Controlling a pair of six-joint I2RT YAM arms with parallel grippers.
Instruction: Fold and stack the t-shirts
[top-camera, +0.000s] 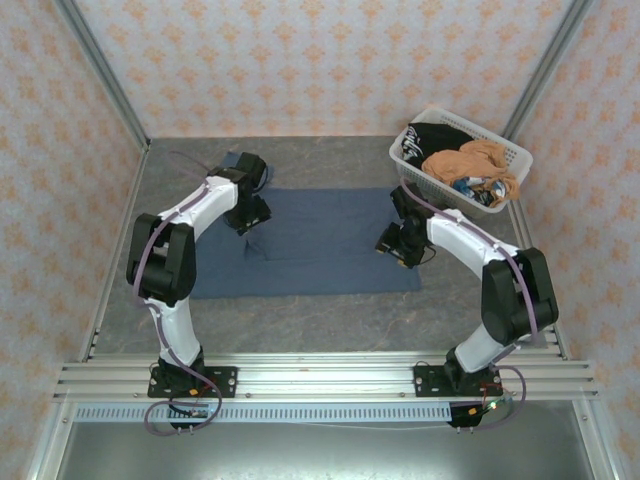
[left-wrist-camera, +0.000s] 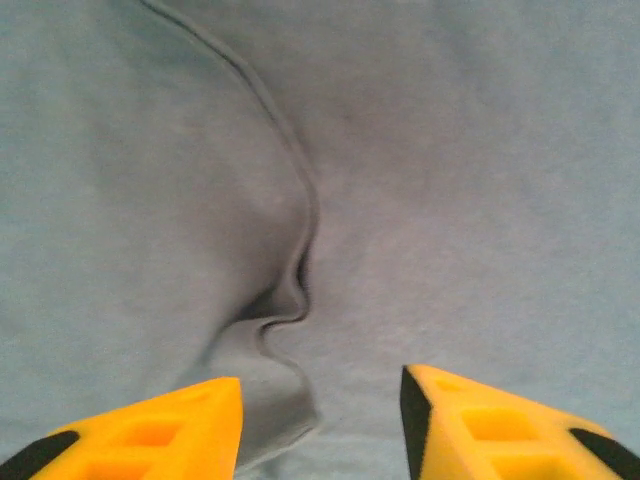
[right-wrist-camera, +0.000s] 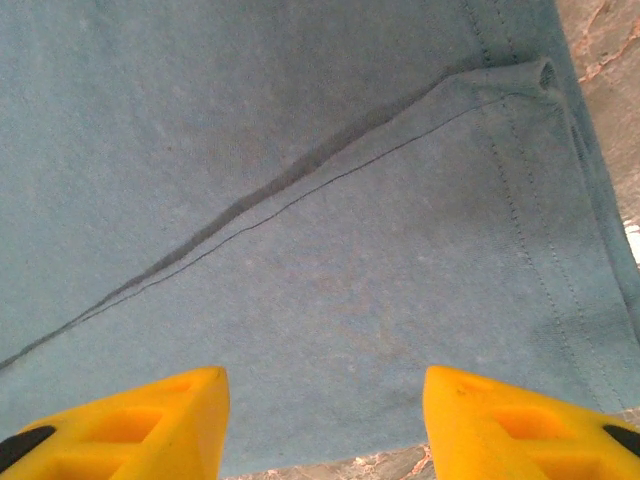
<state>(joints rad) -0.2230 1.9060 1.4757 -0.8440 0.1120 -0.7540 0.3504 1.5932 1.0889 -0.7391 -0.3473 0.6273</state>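
slate-blue t-shirt (top-camera: 320, 250) flat, centre of frame | left gripper (top-camera: 250, 225) spread over its left part — nothing pinched | right gripper (top-camera: 395, 245) spread at its right edge, empty | basket (top-camera: 500, 140) upper right: black t-shirt (top-camera: 435, 135), white print unreadable — orange-tan t-shirt (top-camera: 470, 160)

- slate-blue t-shirt (top-camera: 320, 245): plain, dusty.
- black t-shirt (top-camera: 435, 138), 2 o'clock: white print.
- orange-tan t-shirt (top-camera: 478, 160), 2 o'clock.
- basket (top-camera: 518, 165): white lattice.
- table (top-camera: 300, 320): mottled grey.
- wall (top-camera: 300, 60): peach, floral repeat.

A white lattice basket (top-camera: 483, 133) sits on the grey table's (top-camera: 300, 320) far right corner.
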